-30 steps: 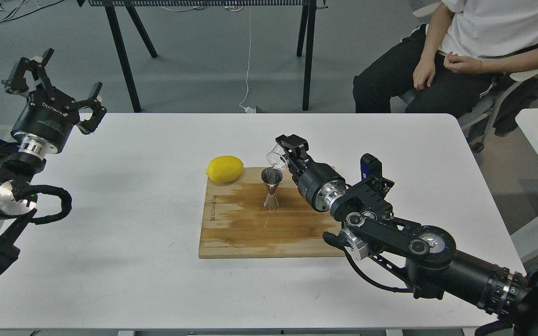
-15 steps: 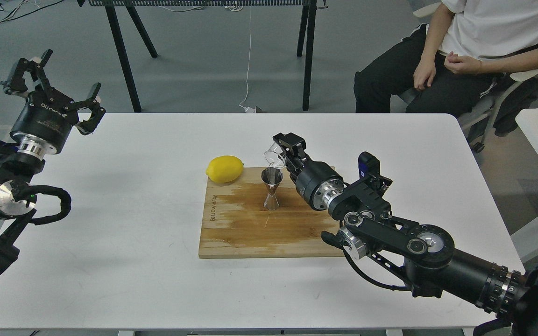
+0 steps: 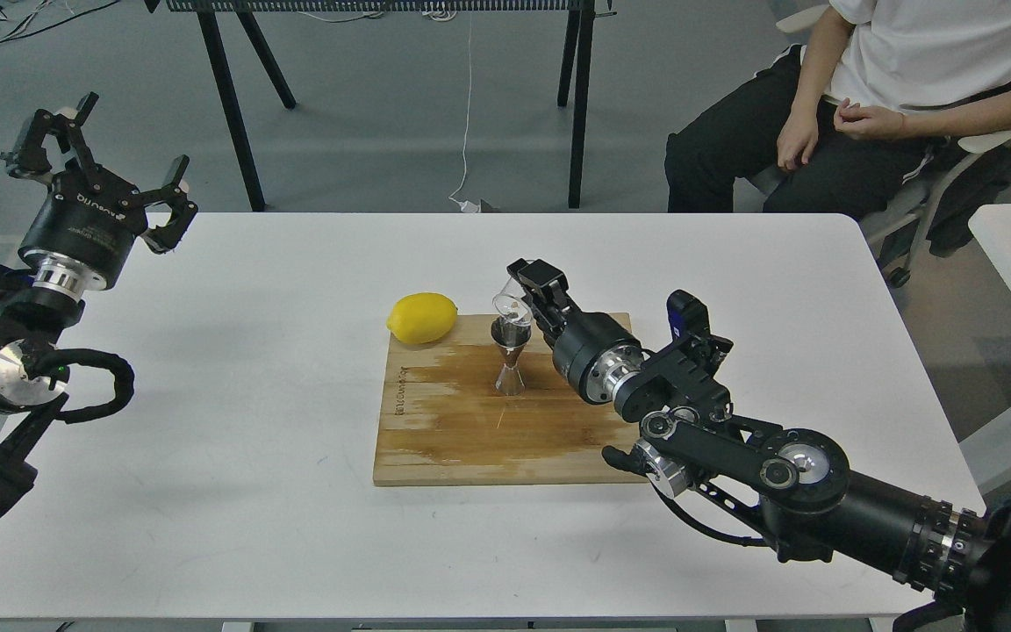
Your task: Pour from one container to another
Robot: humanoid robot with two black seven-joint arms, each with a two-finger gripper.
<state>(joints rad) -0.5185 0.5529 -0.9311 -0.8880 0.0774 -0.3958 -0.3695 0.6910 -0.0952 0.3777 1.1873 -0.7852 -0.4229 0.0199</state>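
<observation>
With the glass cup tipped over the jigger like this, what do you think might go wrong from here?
1. The jigger is narrow-waisted and stands free on the board; a nudge from the cup or the right gripper could topple it.
2. The jigger's mouth is small, so a slightly off-centre pour would likely spill onto the board.
3. The cup is smooth glass held tilted, so it may slip in the grip.

board (image 3: 470, 421) on table (image 3: 251, 491), centre | jigger (image 3: 511, 364) upright on board's far half | lemon (image 3: 422, 318) at board's far-left corner, left of jigger | glass cup (image 3: 510, 305) tilted just above jigger, in right gripper (image 3: 525, 294) | left gripper (image 3: 97, 162) far left, over table's edge
</observation>
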